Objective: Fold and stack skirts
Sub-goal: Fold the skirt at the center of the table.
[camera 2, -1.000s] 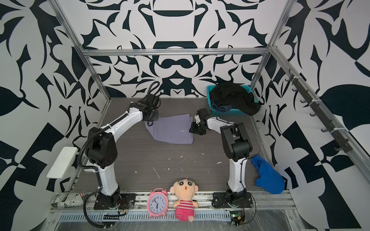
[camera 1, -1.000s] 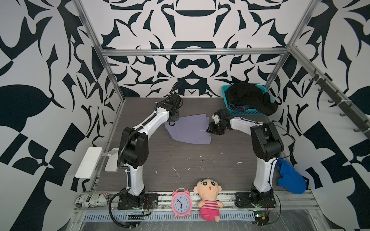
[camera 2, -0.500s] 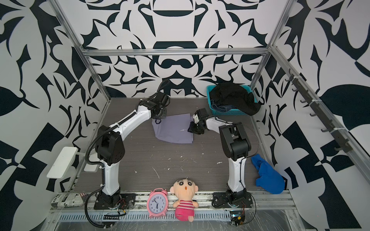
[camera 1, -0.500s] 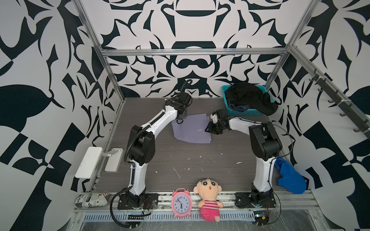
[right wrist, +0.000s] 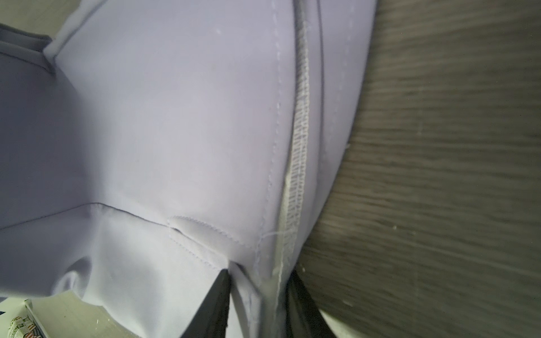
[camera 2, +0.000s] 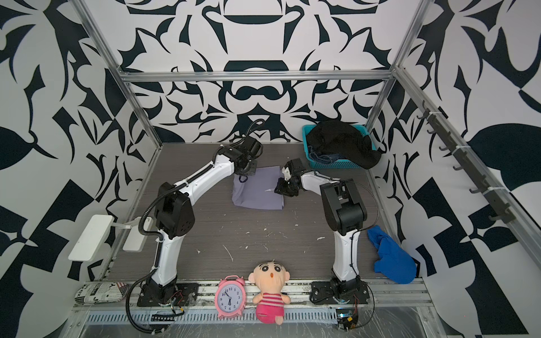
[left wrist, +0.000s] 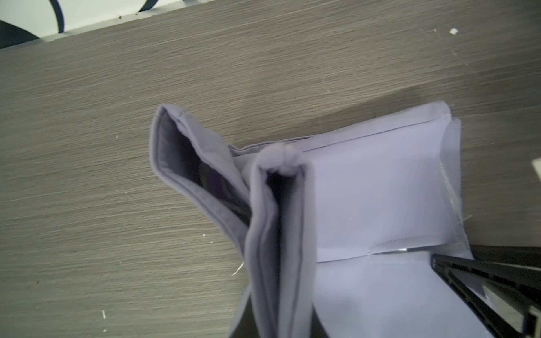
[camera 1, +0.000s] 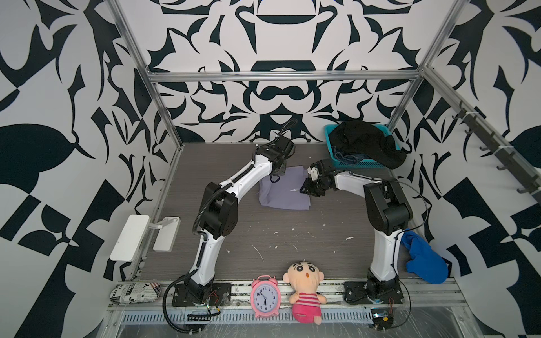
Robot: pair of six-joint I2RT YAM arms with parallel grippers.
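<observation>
On table (camera 1: 322, 225), lavender skirt (camera 1: 285, 194) lies between grippers: left gripper (camera 1: 275, 178) clamps tight on its raised far-left corner, right gripper (camera 1: 304, 190) pinches narrow on opposite seam edge.

Smooth matt cloth skirt (camera 1: 283, 193) on grainy wood-look table (camera 1: 263, 231).

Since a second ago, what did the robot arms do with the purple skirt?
The left gripper, shut on the lavender skirt, carried its edge toward the robot's right, so the skirt now lies narrower. The right gripper stayed at the opposite edge, pinching it. The black skirt in the teal basket stayed put.
</observation>
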